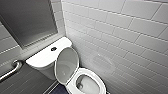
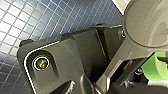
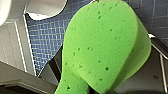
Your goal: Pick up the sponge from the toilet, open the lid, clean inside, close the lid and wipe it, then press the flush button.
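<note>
The white toilet [image 1: 98, 79] stands in the corner with its lid [image 1: 66, 63] raised, leaning back against the tank [image 1: 42, 57]. The bowl [image 1: 87, 86] is open to view. A dark round flush button [image 1: 53, 49] sits on top of the tank. The bright green sponge [image 3: 105, 45] looms large in the right wrist view, and my right gripper is shut on its pinched middle. An edge of the sponge [image 2: 153, 67] also shows in the left wrist view, past the robot's own dark plate. My left gripper is open and holds nothing.
A white tiled wall [image 1: 120, 37] runs close along the toilet's right side. A metal grab bar [image 1: 12, 70] is fixed to the wall left of the tank, under a dark framed panel [image 1: 27, 20]. The floor is small blue tiles [image 2: 37, 20].
</note>
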{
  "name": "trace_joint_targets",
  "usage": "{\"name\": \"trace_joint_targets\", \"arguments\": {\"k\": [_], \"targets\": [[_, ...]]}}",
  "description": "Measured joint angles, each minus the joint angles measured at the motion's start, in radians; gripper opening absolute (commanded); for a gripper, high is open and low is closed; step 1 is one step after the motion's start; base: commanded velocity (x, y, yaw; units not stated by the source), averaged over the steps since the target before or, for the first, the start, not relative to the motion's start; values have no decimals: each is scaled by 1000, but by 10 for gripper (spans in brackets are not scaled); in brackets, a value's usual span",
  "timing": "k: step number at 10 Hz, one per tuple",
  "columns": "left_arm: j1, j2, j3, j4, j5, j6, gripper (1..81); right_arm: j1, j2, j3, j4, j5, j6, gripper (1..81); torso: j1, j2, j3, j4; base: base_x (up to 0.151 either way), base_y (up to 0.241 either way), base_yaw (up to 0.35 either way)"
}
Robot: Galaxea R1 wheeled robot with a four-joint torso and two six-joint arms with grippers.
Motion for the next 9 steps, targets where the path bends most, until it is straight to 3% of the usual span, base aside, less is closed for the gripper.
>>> {"name": "trace_joint_targets", "arguments": {"k": [1, 3, 6, 7, 8, 9], "targets": [[-4, 0, -3, -58, 26, 142, 811, -5, 1, 0, 0, 1, 0, 10, 0, 0, 0, 0, 0, 0, 0], [-4, 9, -47, -316, 46, 467, 811, -8, -7, 3, -1, 1, 1, 10, 0, 0, 0, 0, 0, 0, 0], [3, 36, -165, -779, -35, 930, 811, -6, -70, 87, -1, 15, 0, 10, 0, 0, 0, 0, 0, 0, 0], [18, 46, -222, -939, -109, 1081, 811, 4, -117, 142, -2, 16, 0, 10, 0, 0, 0, 0, 0, 0, 0], [31, 63, -278, -1050, -170, 1168, 811, 23, -167, 191, -3, 18, 0, 10, 0, 0, 0, 0, 0, 0, 0], [48, 96, -327, -1113, -213, 1205, 811, 51, -211, 231, -4, 14, 1, 10, 0, 0, 0, 0, 0, 0, 0]]}}
